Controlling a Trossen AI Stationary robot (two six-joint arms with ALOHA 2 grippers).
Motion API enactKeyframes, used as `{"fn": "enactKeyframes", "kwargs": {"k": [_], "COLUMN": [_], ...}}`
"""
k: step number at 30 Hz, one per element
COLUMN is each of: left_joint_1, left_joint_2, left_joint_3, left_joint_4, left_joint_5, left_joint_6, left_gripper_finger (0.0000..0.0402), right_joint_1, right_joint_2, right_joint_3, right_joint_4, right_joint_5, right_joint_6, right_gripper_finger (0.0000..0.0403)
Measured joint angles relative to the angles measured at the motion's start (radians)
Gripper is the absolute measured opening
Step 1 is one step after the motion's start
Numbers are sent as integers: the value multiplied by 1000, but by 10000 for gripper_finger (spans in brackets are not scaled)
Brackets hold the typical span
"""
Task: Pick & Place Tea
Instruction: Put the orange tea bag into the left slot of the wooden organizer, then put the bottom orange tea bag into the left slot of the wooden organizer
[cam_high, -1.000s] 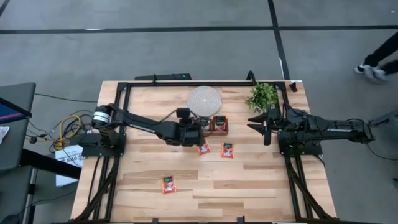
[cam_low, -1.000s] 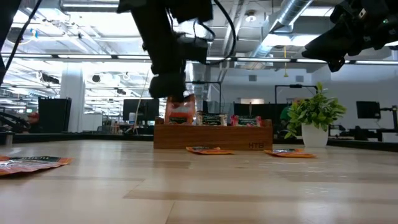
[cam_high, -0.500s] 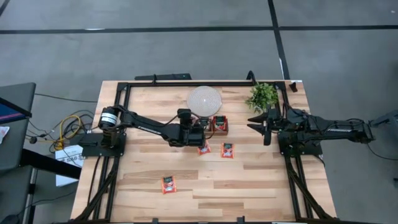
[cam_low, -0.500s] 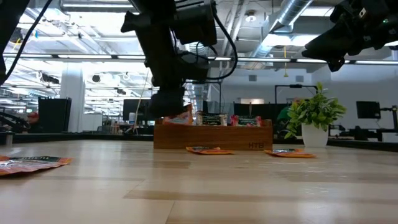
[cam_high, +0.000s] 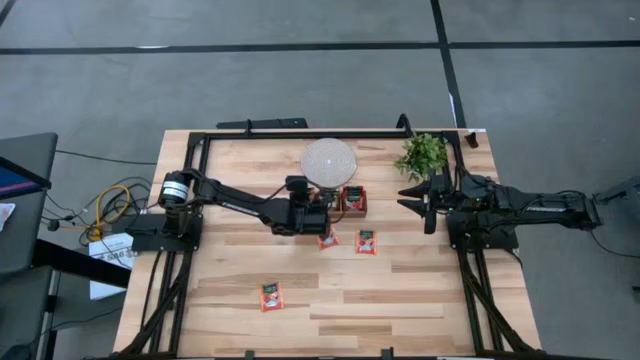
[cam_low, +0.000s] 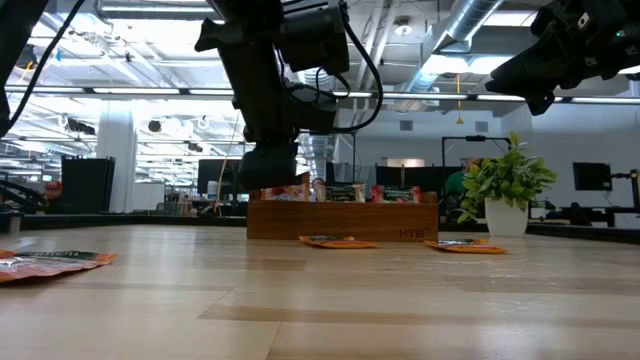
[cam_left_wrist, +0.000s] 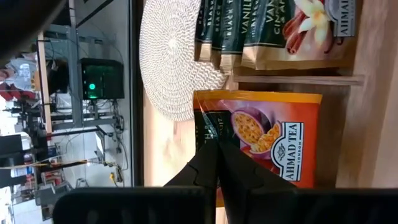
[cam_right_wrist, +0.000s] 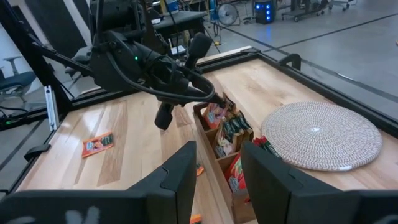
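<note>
An orange tea sachet (cam_left_wrist: 264, 144) hangs pinched between the closed fingers of the left tool (cam_left_wrist: 214, 163), poised at the end compartment of the wooden tray (cam_high: 353, 200) near the middle of the bench (cam_high: 420, 300). Seen from the wrist, the grip sits on the sachet's dark green band, and its printed face stands almost square to the slot's wooden divider. To seat it cleanly, the arm would likely need to keep the sachet upright and square to the dividers, ease it low into the slot before letting go, and lift straight out so the packet is not dragged back.

The tray's neighbouring compartment already holds a row of upright tan vanilla sachets (cam_left_wrist: 292, 28) with dark green tops, packed close together; the low view shows more packets standing along the tray's length. Three red-orange sachets lie flat on the bench awaiting collection: two just in front of the tray (cam_high: 328, 238) (cam_high: 366, 241) and one well apart toward the near edge (cam_high: 270, 295).

A round woven mat (cam_high: 329, 161) sits just behind the tray, a small potted plant (cam_high: 422, 154) beside it. The right tool (cam_high: 417, 200) waits raised at the bench's right side, fingers spread and empty.
</note>
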Motion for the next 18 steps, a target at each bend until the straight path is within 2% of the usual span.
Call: {"fn": "enactKeyframes", "kwargs": {"k": [7, 18], "left_joint_1": [15, 15], "left_joint_2": [0, -2], "left_joint_3": [0, 0], "left_joint_4": [0, 0], "left_joint_5": [-4, -26], "left_joint_6": [-25, -4], "left_gripper_finger": [10, 97], "right_joint_1": [0, 0], "right_joint_2": [0, 0], "right_joint_3": [0, 0], "right_joint_4": [0, 0], "right_joint_5": [0, 0], "right_joint_6": [26, 35], "right_gripper_finger": [118, 118]}}
